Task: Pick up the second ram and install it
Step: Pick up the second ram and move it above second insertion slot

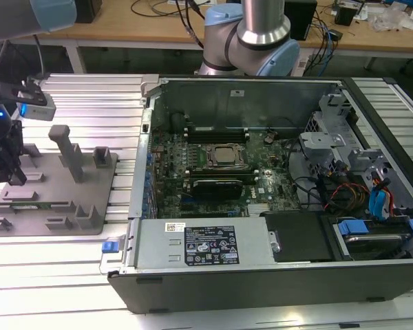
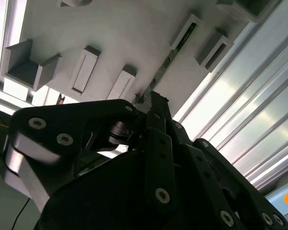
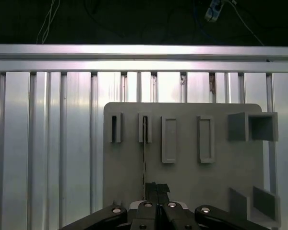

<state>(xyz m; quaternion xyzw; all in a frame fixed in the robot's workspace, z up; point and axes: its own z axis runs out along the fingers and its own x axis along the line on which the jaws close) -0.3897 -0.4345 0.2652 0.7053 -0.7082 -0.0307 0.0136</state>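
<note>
The second ram (image 1: 38, 204) is a thin green stick standing on edge in a holder on the grey fixture plate (image 1: 89, 199), at the exterior view's left. Both wrist views show it as a narrow strip (image 2: 175, 52) (image 3: 144, 153) running from one small block to under the gripper. My gripper (image 1: 15, 180) hangs just above the plate near one end of the stick. Its black fingers are shut together (image 3: 156, 188) (image 2: 156, 101), with nothing visibly between them. The stick's near end runs under the fingertips and is hidden there.
An open computer case (image 1: 146, 124) lies at the exterior view's right of the plate, showing its CPU socket (image 1: 224, 155), black memory slots (image 1: 217, 134) and a black expansion card (image 1: 224, 184). Tall grey posts (image 1: 67, 148) rise from the plate. Ribbed aluminium table (image 1: 89, 103) surrounds it.
</note>
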